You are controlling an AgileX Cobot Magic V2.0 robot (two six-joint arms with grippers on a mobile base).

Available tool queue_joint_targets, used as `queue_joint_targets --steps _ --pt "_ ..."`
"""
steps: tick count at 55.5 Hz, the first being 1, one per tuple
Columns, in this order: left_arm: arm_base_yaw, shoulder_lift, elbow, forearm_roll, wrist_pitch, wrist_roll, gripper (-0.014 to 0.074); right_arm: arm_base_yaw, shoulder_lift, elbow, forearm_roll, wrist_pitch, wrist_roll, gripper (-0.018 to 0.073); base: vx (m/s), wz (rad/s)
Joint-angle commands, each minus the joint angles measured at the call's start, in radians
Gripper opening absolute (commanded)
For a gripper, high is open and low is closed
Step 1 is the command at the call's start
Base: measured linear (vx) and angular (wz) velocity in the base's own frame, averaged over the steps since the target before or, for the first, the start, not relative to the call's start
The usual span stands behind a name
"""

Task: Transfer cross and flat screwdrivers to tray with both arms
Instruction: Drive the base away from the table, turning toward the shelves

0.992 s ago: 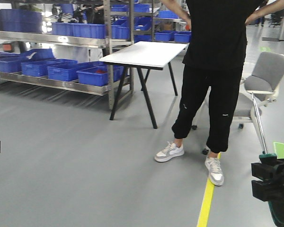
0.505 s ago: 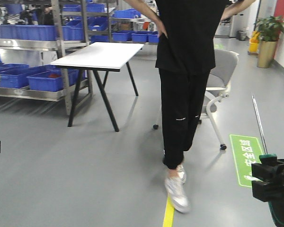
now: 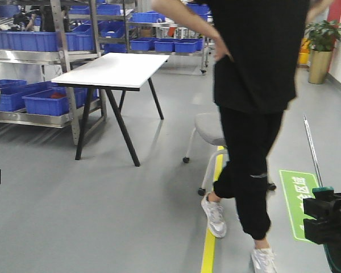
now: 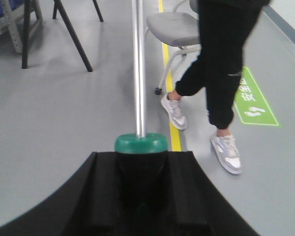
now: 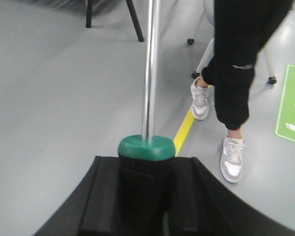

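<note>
- Screwdriver (image 4: 138,73) clamped in left gripper (image 4: 141,164), steel shaft jutting straight ahead.
- Second screwdriver (image 5: 150,69) clamped likewise in right gripper (image 5: 146,169).
- Person (image 3: 256,68) in black mid-stride beside chair (image 3: 207,128).

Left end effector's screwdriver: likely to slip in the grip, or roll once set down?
Slip looks unlikely: the left end effector is closed on the screwdriver behind its green collar. The long steel shaft should stay stiff but may lever it downward. Its round collar suggests it could roll when set flat.
</note>
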Motion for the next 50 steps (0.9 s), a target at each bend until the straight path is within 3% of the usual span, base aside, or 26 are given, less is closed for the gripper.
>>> queue_joint_targets --steps 1,50 --pt "-0.004 -0.015 -0.029 -0.019 -0.084 -0.006 0.0000 0.000 -0.013 -0.031 -0.010 -0.081 -0.003 -0.0008 0.34 0.21" --pt "-0.004 -0.015 -0.029 -0.019 -0.084 -0.006 0.0000 0.000 -0.013 -0.031 -0.010 -0.075 -0.003 -0.0008 0.47 0.24"
